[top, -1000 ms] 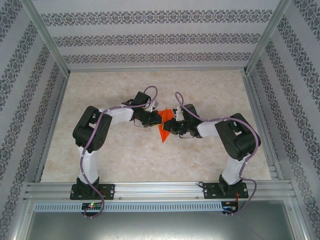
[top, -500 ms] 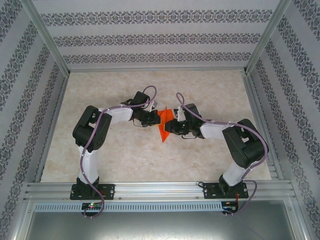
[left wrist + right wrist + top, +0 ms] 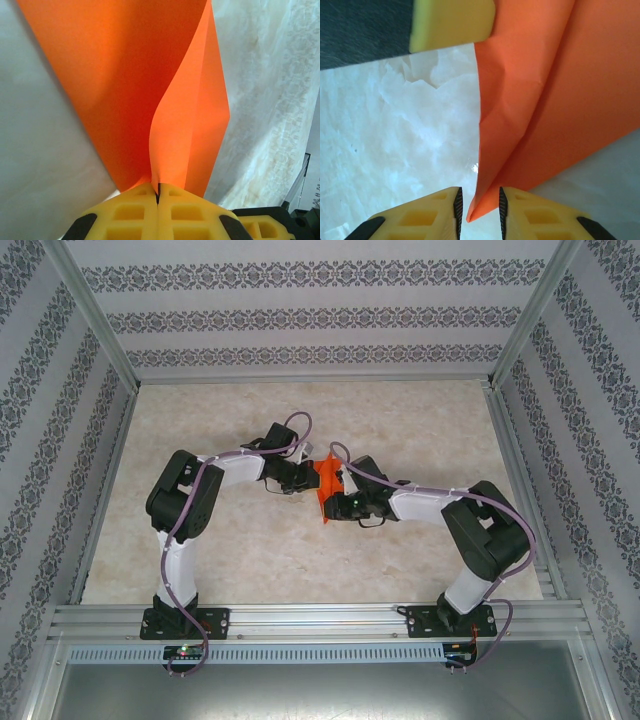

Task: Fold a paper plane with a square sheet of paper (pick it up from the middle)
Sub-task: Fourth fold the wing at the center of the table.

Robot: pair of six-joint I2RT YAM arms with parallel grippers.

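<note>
Observed sheet of paper (image 3: pixel 323 478) part-folded at centre of overhead view, over tabletop (image 3: pixel 250 560), long axis running toward bottom of frame. Clamped tight by left claw (image 3: pixel 158 192). Noted right claw (image 3: pixel 478 206) narrowly parted, straddling the paper's point, not yet gripping; judged nearer for next pinch.

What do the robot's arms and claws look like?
The two arms match. The left arm and right arm have white links and chunky black joints. A thin purple cable loops along each one. The left claw and right claw each have two yellow fingers with square hollows, turning black further back.
</note>
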